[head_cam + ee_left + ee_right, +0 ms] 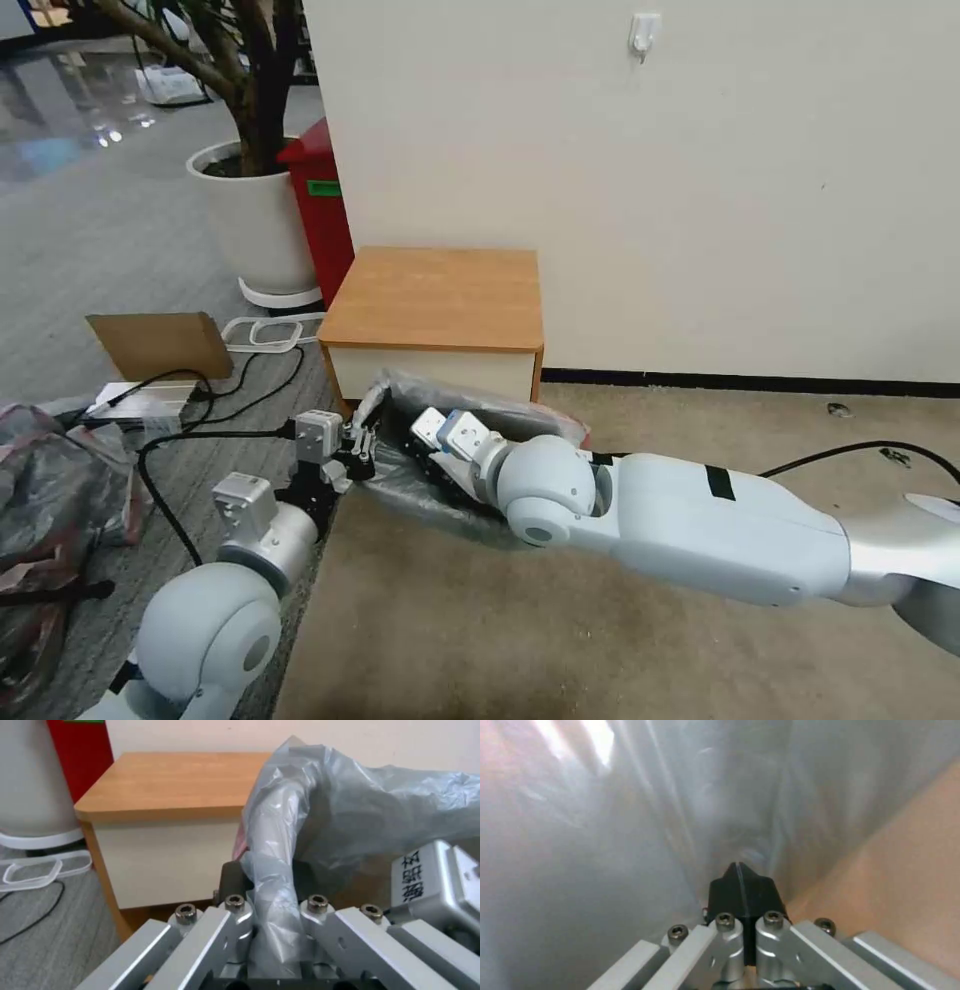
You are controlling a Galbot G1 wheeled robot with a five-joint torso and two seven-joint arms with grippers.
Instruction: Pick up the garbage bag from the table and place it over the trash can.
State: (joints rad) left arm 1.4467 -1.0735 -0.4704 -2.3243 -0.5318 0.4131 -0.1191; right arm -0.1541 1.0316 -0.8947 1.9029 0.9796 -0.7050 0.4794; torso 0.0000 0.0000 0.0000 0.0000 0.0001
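Garbage bag (440,480), grey w/ pink rim, is held up in the air, just in front of table (437,296) on beige carpet (640,660). Left gripper (358,440) sits at bag's left edge, jaws clenched on a fold of the plastic (272,896). Right gripper (741,870) is down inside the bag, film all around it, fingers pressed together w/ nothing seen between. Count: 1 bag, 1 table, 2 grippers. Past table, by the cream wall (650,180): red bin (320,205), white planter (255,225). Bag heap (50,500) lies well off left gripper's side.
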